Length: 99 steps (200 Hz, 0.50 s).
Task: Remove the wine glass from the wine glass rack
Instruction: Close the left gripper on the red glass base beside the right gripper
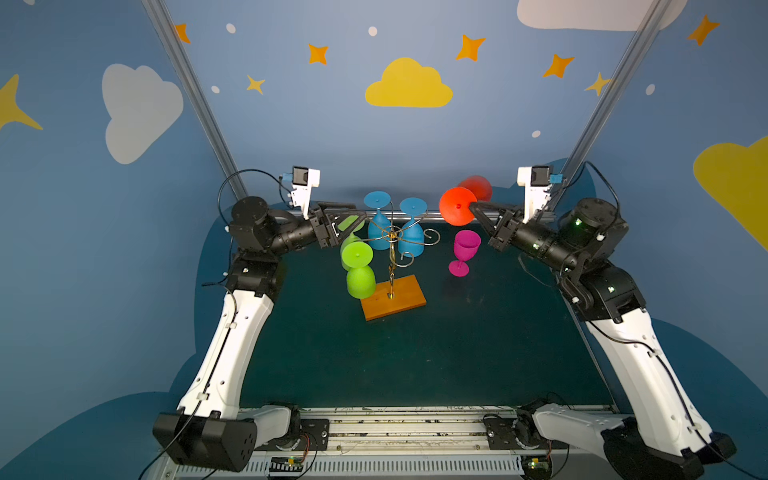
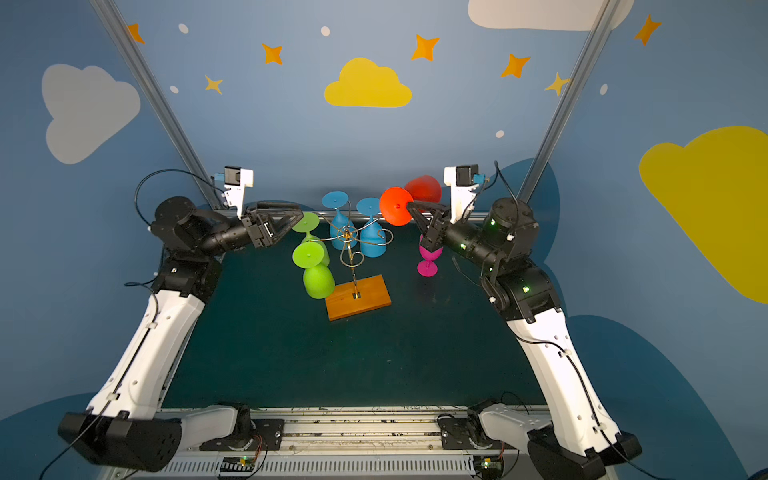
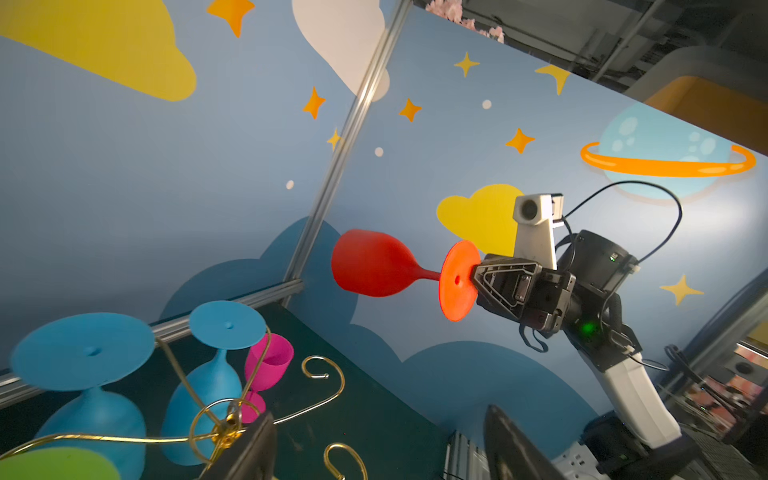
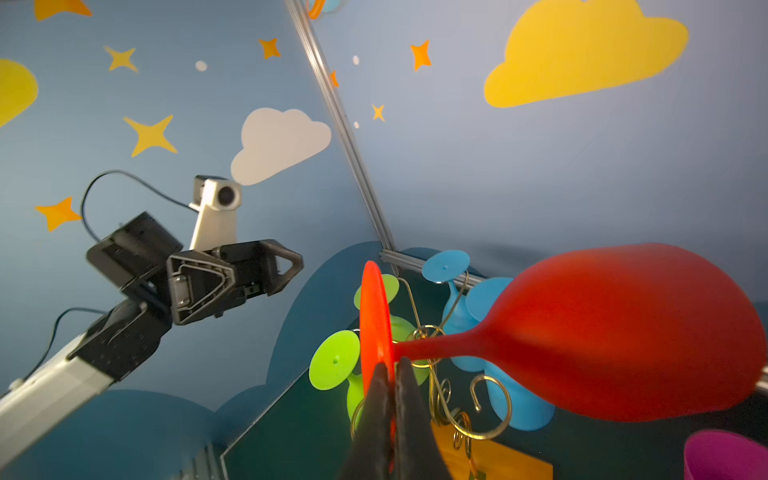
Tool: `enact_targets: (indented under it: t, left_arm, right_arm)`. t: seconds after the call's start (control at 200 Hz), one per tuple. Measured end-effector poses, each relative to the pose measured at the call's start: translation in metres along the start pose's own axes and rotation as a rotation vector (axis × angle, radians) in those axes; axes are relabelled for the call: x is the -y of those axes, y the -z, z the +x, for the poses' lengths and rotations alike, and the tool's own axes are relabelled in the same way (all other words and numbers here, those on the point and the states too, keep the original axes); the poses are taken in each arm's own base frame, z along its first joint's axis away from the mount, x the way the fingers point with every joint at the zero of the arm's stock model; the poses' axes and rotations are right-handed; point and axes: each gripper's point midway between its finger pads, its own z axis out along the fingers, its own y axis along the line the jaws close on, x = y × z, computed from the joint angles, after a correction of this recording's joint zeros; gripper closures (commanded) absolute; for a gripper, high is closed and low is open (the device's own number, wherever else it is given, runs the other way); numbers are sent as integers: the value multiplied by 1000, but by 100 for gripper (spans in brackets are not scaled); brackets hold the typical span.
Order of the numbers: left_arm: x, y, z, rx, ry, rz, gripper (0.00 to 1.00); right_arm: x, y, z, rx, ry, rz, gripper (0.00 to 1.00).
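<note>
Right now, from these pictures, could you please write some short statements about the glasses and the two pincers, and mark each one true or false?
1. The right pincer grips the red glass by its foot. True.
2. The red glass hangs on the rack. False: it is off the rack, held sideways in the air.
3. The pink glass stands upright on the table. True.
4. Three blue glasses hang on the rack. False: only two blue glasses hang there, bowls down.
5. The left pincer is shut. False: it is open, its jaws apart.
</note>
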Motion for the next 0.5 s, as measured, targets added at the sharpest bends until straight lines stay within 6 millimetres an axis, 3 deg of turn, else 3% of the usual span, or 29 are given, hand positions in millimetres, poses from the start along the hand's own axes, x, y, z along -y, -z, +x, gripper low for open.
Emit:
enact_targets:
  t: [0.195,0.496]
  left_arm:
    - [9,-32,1,-59,28,124,29]
    - [39,-64,6,-126,0,282,32]
  right_arm:
    - [-32,-19,0,-33,77,-143,100]
    - [-39,-36,15,-82,83,-207,100]
